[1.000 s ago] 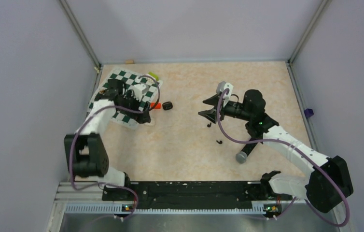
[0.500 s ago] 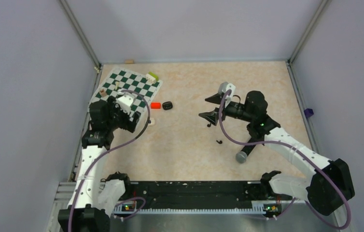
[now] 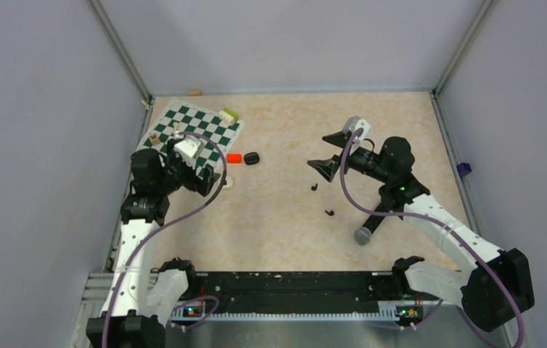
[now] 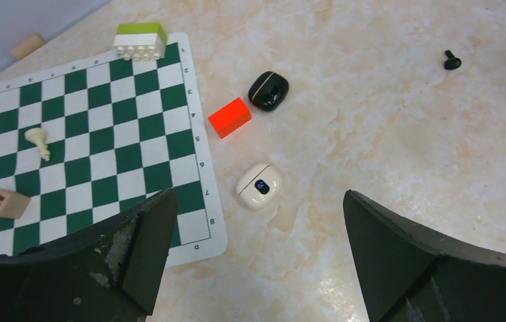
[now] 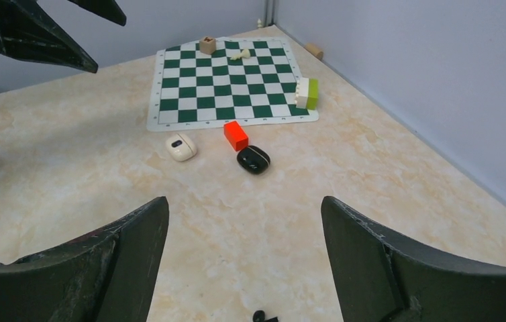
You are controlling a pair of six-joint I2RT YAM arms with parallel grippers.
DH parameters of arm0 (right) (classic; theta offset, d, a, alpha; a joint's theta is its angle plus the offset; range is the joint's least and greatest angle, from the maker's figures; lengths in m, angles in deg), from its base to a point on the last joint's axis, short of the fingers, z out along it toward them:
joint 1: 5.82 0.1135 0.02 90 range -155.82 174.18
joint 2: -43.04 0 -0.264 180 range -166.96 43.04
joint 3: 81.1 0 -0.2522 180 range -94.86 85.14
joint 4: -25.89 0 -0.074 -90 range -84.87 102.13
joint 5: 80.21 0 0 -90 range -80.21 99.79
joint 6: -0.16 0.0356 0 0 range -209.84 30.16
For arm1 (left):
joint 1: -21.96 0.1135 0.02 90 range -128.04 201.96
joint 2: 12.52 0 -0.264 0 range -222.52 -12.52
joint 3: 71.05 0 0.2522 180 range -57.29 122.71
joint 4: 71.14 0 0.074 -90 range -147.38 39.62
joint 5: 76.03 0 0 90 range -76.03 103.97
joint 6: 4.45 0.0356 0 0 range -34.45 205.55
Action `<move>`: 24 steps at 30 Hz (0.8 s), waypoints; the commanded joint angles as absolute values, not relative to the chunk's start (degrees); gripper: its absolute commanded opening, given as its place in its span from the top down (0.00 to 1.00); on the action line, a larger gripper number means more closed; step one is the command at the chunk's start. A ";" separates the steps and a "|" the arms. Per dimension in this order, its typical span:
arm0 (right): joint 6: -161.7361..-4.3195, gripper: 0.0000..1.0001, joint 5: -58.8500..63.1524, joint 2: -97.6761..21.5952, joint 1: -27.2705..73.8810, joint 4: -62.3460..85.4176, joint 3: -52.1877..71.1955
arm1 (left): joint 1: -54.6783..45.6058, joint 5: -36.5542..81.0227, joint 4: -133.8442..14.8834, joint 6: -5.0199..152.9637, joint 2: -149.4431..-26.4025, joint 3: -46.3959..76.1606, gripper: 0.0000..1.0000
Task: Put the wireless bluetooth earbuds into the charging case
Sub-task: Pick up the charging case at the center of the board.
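The right end effector (image 3: pixel 327 153) stands wide open with nothing between its fingers, held above the bench (image 3: pixel 285 232) and pointing left toward the middle. Behind it the wrist lies nearly level, and the arm runs back diagonally to its base at the near right corner. Two earbuds lie on the bench just below and in front of it: one earbud (image 3: pixel 315 187) near the fingertips, the second earbud (image 3: pixel 329 213) a little nearer the bases. Only one of them shows at the bottom edge of the right wrist view.

The left end effector (image 3: pixel 199 176) is also spread fully and empty, angled down over the near right corner of the chessboard (image 3: pixel 191 134). Its forearm climbs along the left edge of the bench, with the wrist bent inward.

The charging case (image 4: pixel 268 90) looks closed and lies on bare bench just right of the board, beside an orange block (image 4: pixel 230 117). It is well apart from both earbuds. A white case (image 4: pixel 258 186) sits below the left fingers. A microphone (image 3: pixel 369 225) lies under the right arm.
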State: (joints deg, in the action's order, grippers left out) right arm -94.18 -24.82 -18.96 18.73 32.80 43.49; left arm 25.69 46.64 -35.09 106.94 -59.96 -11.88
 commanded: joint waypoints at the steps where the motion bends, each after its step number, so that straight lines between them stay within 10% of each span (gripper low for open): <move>1: -92.26 0.12 -26.00 -17.83 18.26 35.68 43.48 | 25.49 53.05 -37.36 109.33 -62.63 -11.58 0.01; 24: -70.91 0.01 -18.05 -17.66 23.44 18.30 30.46 | 14.72 53.96 -43.00 113.88 -76.64 -9.40 0.01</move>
State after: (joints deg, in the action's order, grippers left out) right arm -72.39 -18.65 -16.07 20.88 21.78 32.82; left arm 17.10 56.17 -40.23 111.14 -75.72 -10.46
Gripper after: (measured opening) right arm 0.987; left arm 0.986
